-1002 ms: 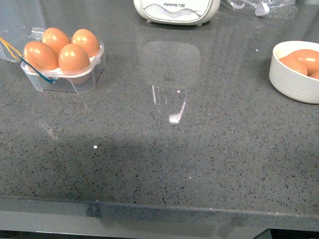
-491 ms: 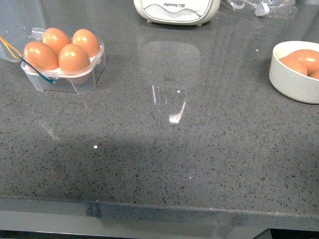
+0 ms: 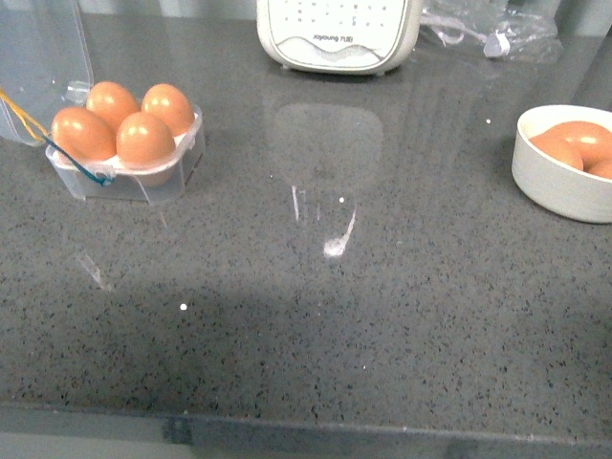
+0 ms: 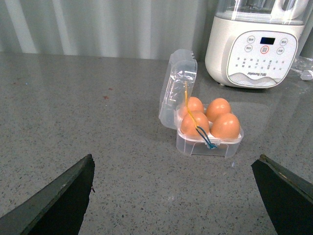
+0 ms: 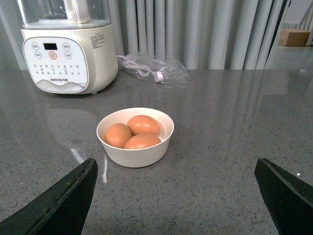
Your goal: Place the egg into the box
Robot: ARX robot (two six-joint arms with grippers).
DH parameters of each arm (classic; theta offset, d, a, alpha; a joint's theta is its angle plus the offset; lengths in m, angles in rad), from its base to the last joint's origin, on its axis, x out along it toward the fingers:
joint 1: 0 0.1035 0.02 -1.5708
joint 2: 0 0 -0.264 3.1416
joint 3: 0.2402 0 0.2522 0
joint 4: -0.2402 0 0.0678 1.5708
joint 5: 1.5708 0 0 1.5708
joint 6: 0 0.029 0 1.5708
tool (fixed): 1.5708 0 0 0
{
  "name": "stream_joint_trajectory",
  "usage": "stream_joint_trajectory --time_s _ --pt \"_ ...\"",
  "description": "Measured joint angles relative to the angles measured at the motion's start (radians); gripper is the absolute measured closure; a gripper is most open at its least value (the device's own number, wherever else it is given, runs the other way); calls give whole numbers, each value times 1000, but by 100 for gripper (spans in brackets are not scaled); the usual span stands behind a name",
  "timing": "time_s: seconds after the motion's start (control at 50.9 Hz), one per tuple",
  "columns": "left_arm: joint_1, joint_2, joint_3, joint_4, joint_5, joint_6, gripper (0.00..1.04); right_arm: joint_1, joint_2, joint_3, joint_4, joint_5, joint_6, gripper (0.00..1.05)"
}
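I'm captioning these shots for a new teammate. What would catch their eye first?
The clear box at the left of the counter stands out first, its lid open and all four cups filled with brown eggs. Next come the white bowl at the right, holding three more eggs, and the white appliance at the far edge between them.

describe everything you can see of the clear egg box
The box is a small clear plastic carton with four cups, each holding one of four brown eggs. Its hinged clear lid stands open, roughly upright to the left of them. A thin yellow band and a blue band run over one side. It sits flat on the grey speckled counter, left of the white appliance; nothing else touches it.
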Motion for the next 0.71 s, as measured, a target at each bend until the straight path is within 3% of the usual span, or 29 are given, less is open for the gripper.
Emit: stream_joint_trajectory --time_s 0.157,0.236,0.334,0.511,0.708 --pt "1 13 5 -20 -9 -16 7 0 0 0 0 0 0 7" --pt "37 113 68 -174 -29 -152 7 0 0 0 0 0 0 7" --pt "119 259 111 -151 1 -305 7 0 0 0 0 0 0 7" --pt "233 559 222 141 35 -409 7 0 0 0 0 0 0 7" --pt "240 962 346 523 -21 -309 7 0 0 0 0 0 0 7"
